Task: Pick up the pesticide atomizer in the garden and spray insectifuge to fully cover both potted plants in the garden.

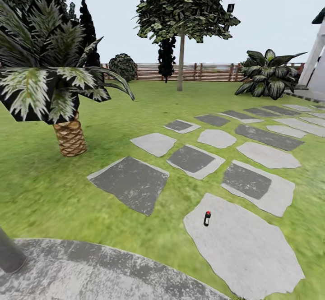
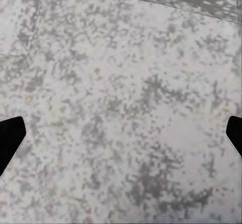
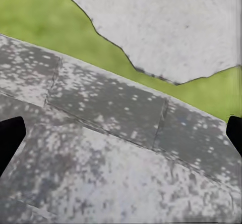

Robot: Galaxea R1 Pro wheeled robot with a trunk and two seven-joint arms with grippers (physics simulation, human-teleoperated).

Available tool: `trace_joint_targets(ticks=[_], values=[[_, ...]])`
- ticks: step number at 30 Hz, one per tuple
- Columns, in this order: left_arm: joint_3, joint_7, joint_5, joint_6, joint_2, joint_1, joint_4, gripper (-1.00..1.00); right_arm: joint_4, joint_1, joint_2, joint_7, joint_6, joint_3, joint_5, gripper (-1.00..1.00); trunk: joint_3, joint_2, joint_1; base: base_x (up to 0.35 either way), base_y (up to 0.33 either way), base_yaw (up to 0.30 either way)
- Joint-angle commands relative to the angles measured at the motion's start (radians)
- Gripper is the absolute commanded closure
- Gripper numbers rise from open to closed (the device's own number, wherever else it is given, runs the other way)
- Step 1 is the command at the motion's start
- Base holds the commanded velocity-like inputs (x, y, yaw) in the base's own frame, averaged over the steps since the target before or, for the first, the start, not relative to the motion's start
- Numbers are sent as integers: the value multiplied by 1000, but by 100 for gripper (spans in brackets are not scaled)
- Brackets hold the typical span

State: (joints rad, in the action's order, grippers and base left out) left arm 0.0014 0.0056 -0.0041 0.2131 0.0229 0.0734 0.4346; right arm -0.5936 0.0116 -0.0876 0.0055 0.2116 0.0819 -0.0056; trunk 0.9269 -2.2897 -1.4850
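Far left in the head view there's a scaly-trunked palm point(image 1: 70, 135) on the lawn point(image 1: 40, 187), with the slat fence point(image 1: 207, 71) running across the back. The curved rim of the round stone patio point(image 1: 90, 268) takes up the bottom left corner.

Moving right, a run of flat stepping stones heads off toward the far right. The pesticide atomizer point(image 1: 207, 218) is on the nearest and biggest one, a pale stepping stone point(image 1: 248, 250), close to that stone's left edge with grass just beside it. It looks upright or nearly so, long axis roughly vertical, red bit on top, dark body below. Too small to tell which way the nozzle faces.

Handling guess: a slim little plastic bottle, so light, rigid, probably a bit slick and easy to knock over. I'd pinch it around the dark body, across the narrow width, below the red top so the spray head stays free.

Further right, a big broad-leaved plant point(image 1: 267, 75) sits by the fence, much larger than a little potted rosette, so I wouldn't count it as a target.

Fingers: both wrist views only catch dark tips at the picture edges, left fingers point(image 2: 10, 141) over mottled patio stone, right fingers point(image 3: 9, 141) over the patio rim and grass. Spread wide, holding nothing.
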Motion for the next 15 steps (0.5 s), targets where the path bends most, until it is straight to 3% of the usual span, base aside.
trace_joint_targets(ticks=[1,15], values=[[0,1,0,3,0,0,0,-100,0,1,0,1,3,1,-1,-100,1,0,0,95,80,-299],[0,1,0,3,0,0,0,-100,1,1,0,1,3,1,-1,-100,1,0,0,14,10,-299]])
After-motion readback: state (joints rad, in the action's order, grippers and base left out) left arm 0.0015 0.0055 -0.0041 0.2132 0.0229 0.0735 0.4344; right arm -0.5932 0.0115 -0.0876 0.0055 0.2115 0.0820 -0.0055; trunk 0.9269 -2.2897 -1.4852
